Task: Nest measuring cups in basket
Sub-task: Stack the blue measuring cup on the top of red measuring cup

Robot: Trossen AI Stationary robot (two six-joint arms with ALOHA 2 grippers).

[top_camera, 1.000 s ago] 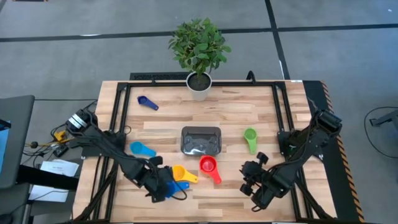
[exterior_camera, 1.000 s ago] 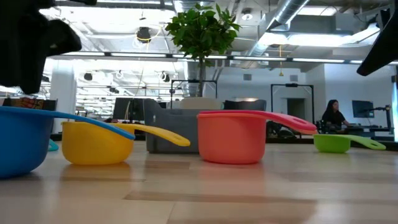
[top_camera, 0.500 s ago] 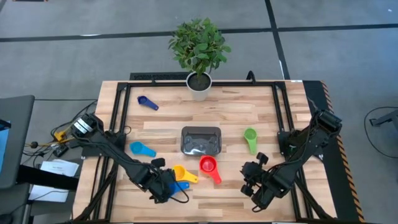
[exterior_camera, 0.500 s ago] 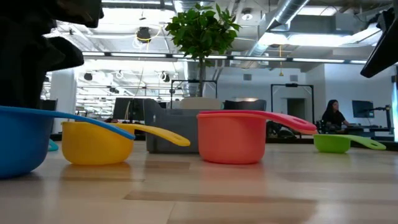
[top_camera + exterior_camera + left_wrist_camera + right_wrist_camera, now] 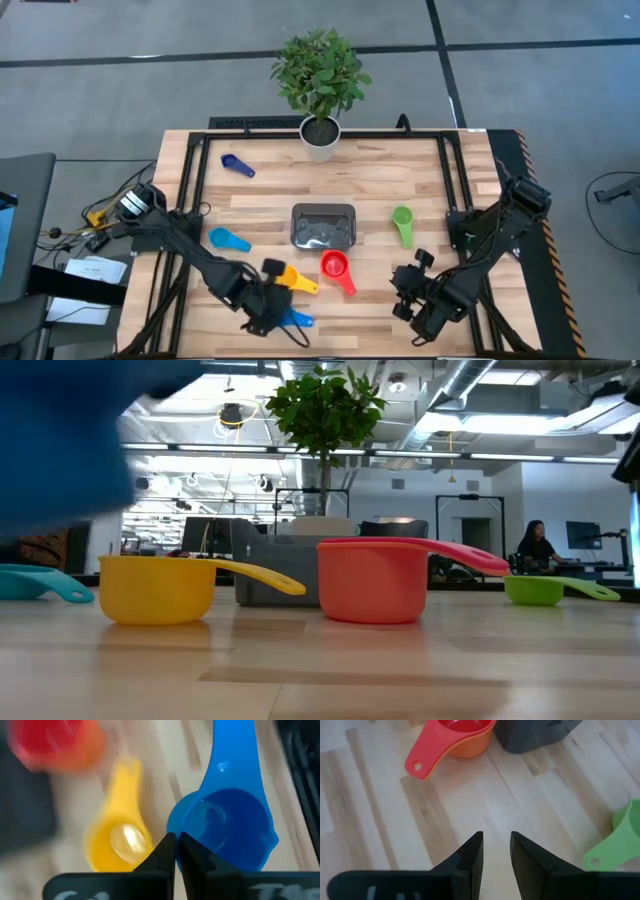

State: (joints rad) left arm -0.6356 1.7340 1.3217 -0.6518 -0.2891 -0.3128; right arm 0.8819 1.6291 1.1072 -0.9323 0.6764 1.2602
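Measuring cups: the blue cup (image 5: pixel 235 827) is pinched at its rim by the left gripper (image 5: pixel 272 310) near the table's (image 5: pixel 440 200) front edge. Right gripper (image 5: pixel 496 851) fingers stand slightly parted, holding nothing.

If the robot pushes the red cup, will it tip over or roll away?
Probably neither. The red cup stands upright on a wide flat bottom, so it would likely slide across the table. It looks like light plastic, and its long handle might make it turn.
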